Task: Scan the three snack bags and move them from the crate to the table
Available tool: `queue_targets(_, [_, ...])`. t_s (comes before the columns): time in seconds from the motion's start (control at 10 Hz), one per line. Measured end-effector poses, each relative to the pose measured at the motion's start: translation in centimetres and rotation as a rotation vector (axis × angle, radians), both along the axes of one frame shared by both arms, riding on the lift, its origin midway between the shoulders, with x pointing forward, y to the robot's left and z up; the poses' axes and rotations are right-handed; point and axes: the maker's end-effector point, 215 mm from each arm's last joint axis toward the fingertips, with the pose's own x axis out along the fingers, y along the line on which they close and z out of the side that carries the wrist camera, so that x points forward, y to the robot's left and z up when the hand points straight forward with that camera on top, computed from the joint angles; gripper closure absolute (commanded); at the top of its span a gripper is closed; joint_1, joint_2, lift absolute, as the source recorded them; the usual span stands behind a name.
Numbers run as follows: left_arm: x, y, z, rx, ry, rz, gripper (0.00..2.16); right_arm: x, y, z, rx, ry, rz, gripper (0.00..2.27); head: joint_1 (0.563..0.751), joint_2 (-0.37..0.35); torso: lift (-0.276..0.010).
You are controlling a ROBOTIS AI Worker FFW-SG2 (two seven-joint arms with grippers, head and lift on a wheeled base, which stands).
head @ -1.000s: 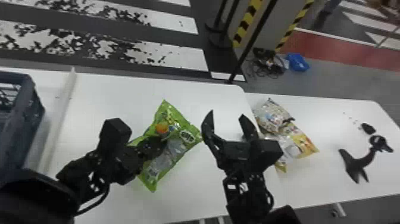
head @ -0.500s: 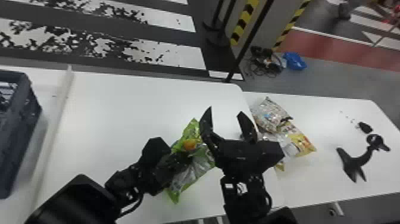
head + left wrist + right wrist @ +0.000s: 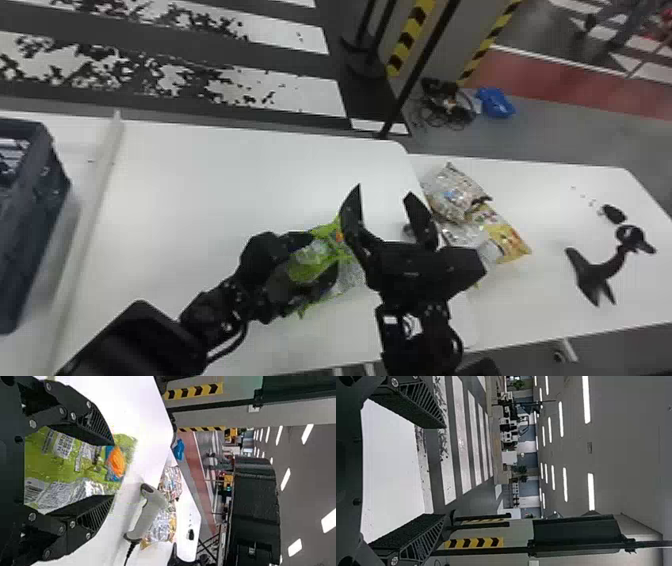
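Bulging between the fingers of the left gripper (image 3: pixel 322 257), a green snack bag (image 3: pixel 312 265) is held over the right part of the white worktop (image 3: pixel 225 185), nearer its front edge than its far edge. The film is bright lime green and creased, broken by silvery, glossy patches; an orange shape beside blue is printed near one end, and a pale label, lines of small print and a barcode (image 3: pixel 33 490) are shown in the left wrist view. In the head view the bag's right side is partly covered by the right gripper (image 3: pixel 384 192), whose fingers are spread wide above the worktop's right edge. Whether the bag's underside touches the worktop cannot be told.

On the second table (image 3: pixel 545 200), against that right edge, a silvery snack bag (image 3: pixel 456 192) is overlapped with yellow packaging (image 3: pixel 507 242); part of this group is screened by the right gripper, and where one pack ends and the next begins is hard to make out. Farther right, a black stand (image 3: pixel 600 272) is seen. Beyond the held bag in the left wrist view, a pale handheld scanner (image 3: pixel 146 514) is seen, its cord cut off by the frame. The dark crate (image 3: pixel 30 215) is cut off at the head view's left edge, its contents unclear.
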Motion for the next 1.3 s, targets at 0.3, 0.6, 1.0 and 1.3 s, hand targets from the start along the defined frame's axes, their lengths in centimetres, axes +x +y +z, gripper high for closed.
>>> queue_targets(0.3, [2.3,5.4,3.6,-0.046,-0.071,0.156,0.03,-0.7,-0.2,0.5,0.006,-0.013,-0.002,0.09,0.695,-0.35,-0.062])
queue_targets(0.6, [5.3,18.7,10.0,-0.151,-0.188,0.443,0.03,-1.3,-0.6,0.5,0.012,-0.014,-0.009,0.09,0.695,-0.306,-0.062])
queue_targets(1.0, [4.5,33.1,15.0,-0.249,-0.286,0.717,0.03,-2.6,0.8,-2.5,0.011,0.046,0.021,0.06,0.695,-0.095,-0.062])
queue_targets(1.3, [3.1,36.1,15.2,-0.266,-0.297,0.779,0.03,-5.0,5.3,-7.6,0.029,0.142,0.169,0.14,0.695,0.006,-0.062])
